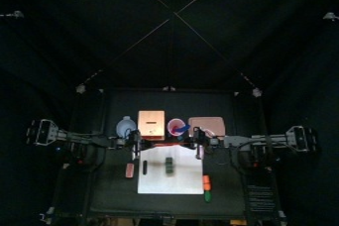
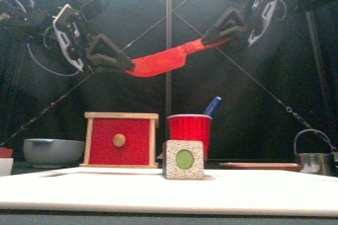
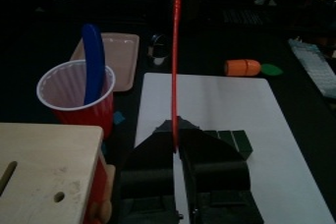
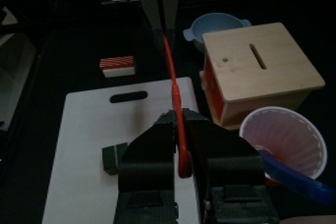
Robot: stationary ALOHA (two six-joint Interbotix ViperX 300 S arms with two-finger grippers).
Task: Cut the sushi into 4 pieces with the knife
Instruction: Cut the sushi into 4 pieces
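Nearest to us, low in the middle of the front view, the toy sushi roll of dark green blocks (image 2: 184, 159) sits on the flat white cutting board (image 2: 79, 189). Its pale speckled end face is turned our way, so its long axis runs front to back, straight up the top picture. We judge it light, with blocks ready to part. It could skid on the smooth board, so a cut should come straight down across that axis.

Behind it stands the red plastic cup (image 2: 189, 130) with the blue toy knife (image 2: 211, 106) poking out, and to the left of that the pale wooden box with a red drawer front (image 2: 122, 140).

Higher up, here's the action: the thin red toy knife (image 2: 165, 59) hangs in mid-air well above the board, slanting from lower left to upper right. The left gripper (image 2: 117, 63) is clamped on its lower end and the right gripper (image 2: 218, 37) on its upper end. We reckon the knife stiff and light, best held by the handle, though we cannot tell which end that is.
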